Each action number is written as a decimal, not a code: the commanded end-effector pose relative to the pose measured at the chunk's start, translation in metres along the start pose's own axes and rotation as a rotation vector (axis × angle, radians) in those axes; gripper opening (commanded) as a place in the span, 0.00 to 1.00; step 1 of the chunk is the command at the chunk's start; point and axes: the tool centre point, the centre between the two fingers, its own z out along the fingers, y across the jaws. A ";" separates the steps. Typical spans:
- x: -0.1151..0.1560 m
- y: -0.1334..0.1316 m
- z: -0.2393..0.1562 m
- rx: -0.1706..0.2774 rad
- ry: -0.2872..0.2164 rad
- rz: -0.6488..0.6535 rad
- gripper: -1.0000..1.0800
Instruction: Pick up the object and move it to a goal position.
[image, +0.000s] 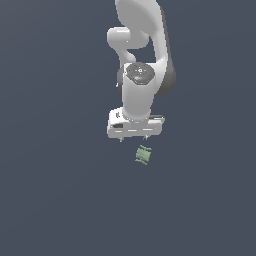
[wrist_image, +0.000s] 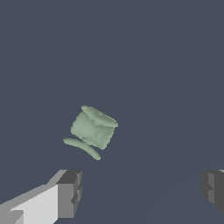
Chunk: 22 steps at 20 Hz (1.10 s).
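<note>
The object (image: 143, 155) is a tiny pale green ribbed barrel with small prongs, lying tilted on the dark grey floor. It also shows in the wrist view (wrist_image: 92, 129), apart from both fingers. My white gripper (image: 133, 138) hangs just above and slightly toward the exterior view's left of it. The jaws stand wide apart and hold nothing. In the wrist view the gripper (wrist_image: 142, 192) shows its two dark fingertips (wrist_image: 70, 192), with the object beyond the gap, nearer this one.
The white arm (image: 140, 60) rises behind the gripper toward the top of the exterior view. The plain dark grey floor (image: 55, 190) surrounds the object on all sides.
</note>
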 end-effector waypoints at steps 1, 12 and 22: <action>0.000 0.000 0.000 0.000 0.000 0.000 0.96; -0.005 -0.030 0.005 0.029 -0.024 -0.049 0.96; -0.002 -0.033 0.012 0.028 -0.021 0.005 0.96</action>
